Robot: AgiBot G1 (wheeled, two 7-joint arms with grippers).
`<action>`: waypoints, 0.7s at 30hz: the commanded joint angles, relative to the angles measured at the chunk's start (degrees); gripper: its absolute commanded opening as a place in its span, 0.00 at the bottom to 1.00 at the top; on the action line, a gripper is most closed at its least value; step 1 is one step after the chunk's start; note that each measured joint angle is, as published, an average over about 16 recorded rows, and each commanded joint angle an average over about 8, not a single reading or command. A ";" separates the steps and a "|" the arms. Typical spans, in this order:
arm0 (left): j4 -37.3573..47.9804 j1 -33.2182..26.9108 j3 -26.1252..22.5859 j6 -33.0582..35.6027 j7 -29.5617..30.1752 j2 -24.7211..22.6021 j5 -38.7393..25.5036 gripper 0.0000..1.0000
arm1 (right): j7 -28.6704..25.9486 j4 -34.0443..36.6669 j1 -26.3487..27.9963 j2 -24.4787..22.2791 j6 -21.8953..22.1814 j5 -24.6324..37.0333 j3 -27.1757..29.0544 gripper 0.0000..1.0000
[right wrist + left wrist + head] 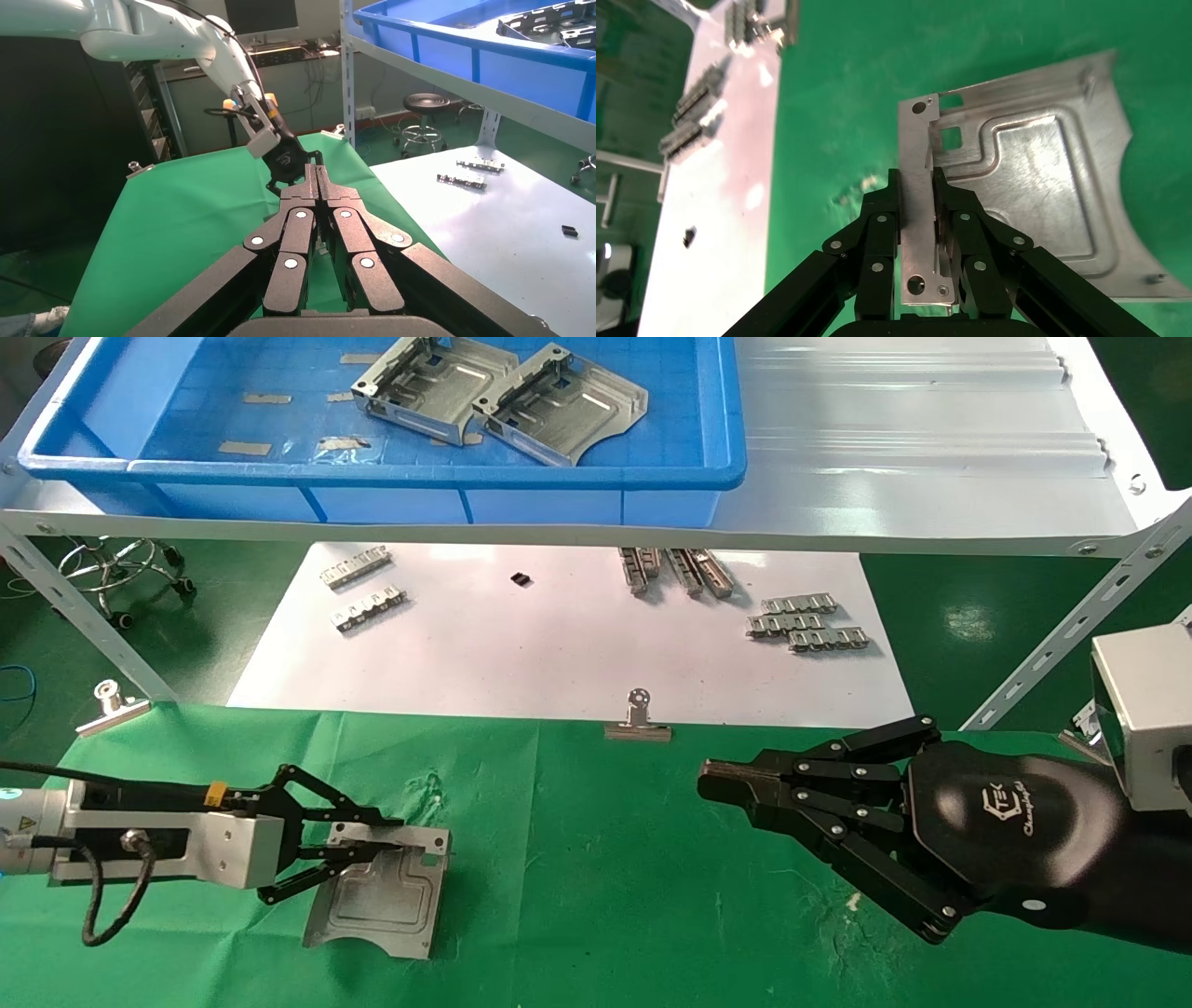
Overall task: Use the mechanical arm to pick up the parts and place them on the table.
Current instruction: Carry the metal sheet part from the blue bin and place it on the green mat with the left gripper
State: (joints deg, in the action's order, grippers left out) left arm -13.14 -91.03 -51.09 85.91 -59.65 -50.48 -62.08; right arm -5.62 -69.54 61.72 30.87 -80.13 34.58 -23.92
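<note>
One silver part is held just above the front left of the green table. My left gripper is shut on this part's upturned flange; the left wrist view shows the flange clamped between the black fingers, and the plate spreads beyond them over the cloth. Two more parts lie in the blue bin on the shelf above. My right gripper, glossy black, hovers over the table's right side, shut and holding nothing.
A white sheet behind the cloth carries several toothed strips and a small black piece. Binder clips pin the cloth's far edge. Slanted shelf legs stand at both sides.
</note>
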 commanded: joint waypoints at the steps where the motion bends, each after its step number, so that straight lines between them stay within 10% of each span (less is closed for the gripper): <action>1: 1.79 -0.21 -0.08 -0.79 -1.67 -0.71 -0.32 0.35 | 0.00 0.00 0.00 0.00 0.00 0.00 0.00 0.00; 7: 5.30 -0.66 0.01 -2.04 -4.14 -2.08 -0.38 0.97 | 0.00 0.00 0.00 0.00 0.00 0.00 0.00 0.00; 21: 9.84 -2.00 0.59 -0.41 -4.70 -2.81 0.43 1.00 | 0.00 0.00 0.00 0.00 0.00 0.00 0.00 0.00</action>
State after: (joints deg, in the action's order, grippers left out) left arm -3.48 -93.15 -50.42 86.25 -63.11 -53.10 -61.48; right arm -5.62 -69.54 61.72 30.87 -80.13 34.58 -23.92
